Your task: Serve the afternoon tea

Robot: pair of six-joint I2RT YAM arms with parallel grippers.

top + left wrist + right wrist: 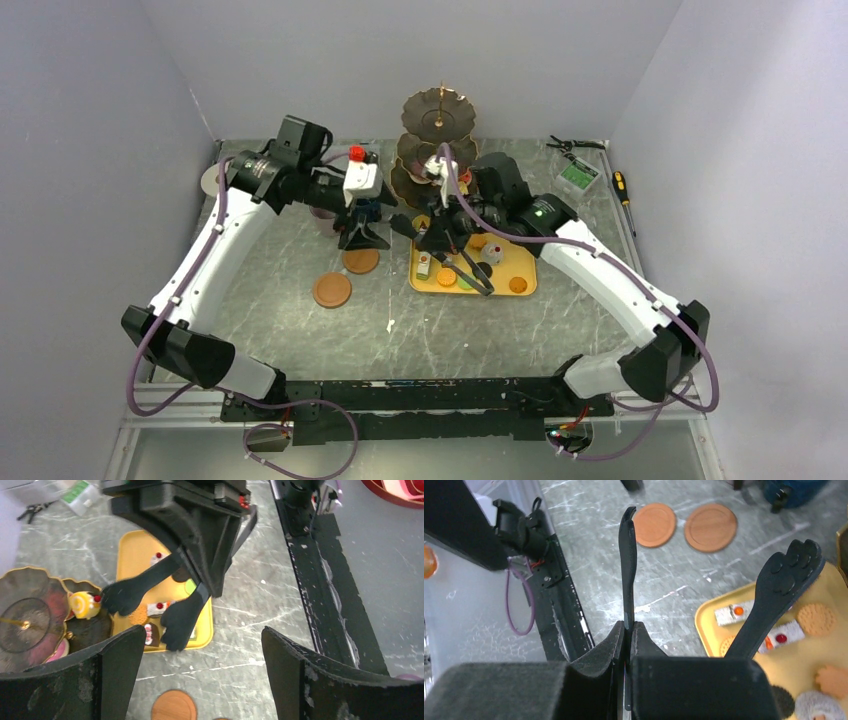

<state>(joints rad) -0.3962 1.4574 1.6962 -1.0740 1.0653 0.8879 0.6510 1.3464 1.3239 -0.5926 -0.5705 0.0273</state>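
Note:
My right gripper [628, 630] is shut on one arm of black paw-tipped tongs [627, 570]. The tongs' other arm [784, 585] hangs open over the yellow tray [714, 620] of cake slices [781, 636] and macarons [817, 619]. In the top view the right gripper [440, 228] hovers at the tray's [520, 262] left end, in front of the dark three-tier stand [440, 130]. My left gripper [200, 665] is open and empty above a brown coaster [173, 706]. Both coasters [361, 261] [332, 290] lie left of the tray. The navy mug [791, 490] stands behind them. The mauve mug is partly hidden.
A yellow roll cake [84, 605] sits on the stand's lower tier [30, 615]. A green box [578, 175], pliers and a screwdriver [622, 185] lie at the back right. Grey walls close in the sides and back. The arms' black base rail [420, 395] runs along the near edge.

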